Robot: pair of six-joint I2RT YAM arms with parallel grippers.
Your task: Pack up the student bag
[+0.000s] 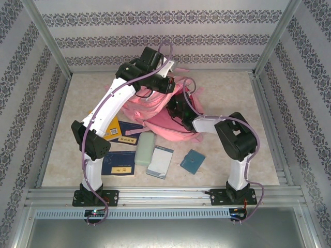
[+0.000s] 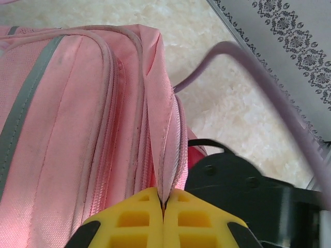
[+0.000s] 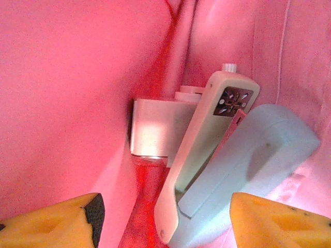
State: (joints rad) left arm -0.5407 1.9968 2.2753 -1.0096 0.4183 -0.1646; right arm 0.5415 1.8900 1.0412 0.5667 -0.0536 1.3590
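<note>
The student bag [image 1: 160, 111], a large pink backpack, lies in the middle of the table with its mouth held open. My left gripper [image 2: 163, 204] is shut on the pink zip edge of the student bag [image 2: 77, 129] and holds that edge up. My right gripper [image 3: 170, 227] is inside the bag, open, its yellow fingertips [image 3: 77, 219] wide apart. Between and beyond them lie a white handheld device [image 3: 204, 155] and a light blue case [image 3: 253, 165], leaning together, and a white box [image 3: 155, 129] against the pink lining. Neither fingertip grips them.
On the table in front of the bag lie two blue books [image 1: 118, 163], a pale green case [image 1: 145, 149], a white and blue notebook [image 1: 160, 161] and a small teal box [image 1: 192, 161]. My right arm's black wrist [image 2: 243, 191] sits close beside the left fingers.
</note>
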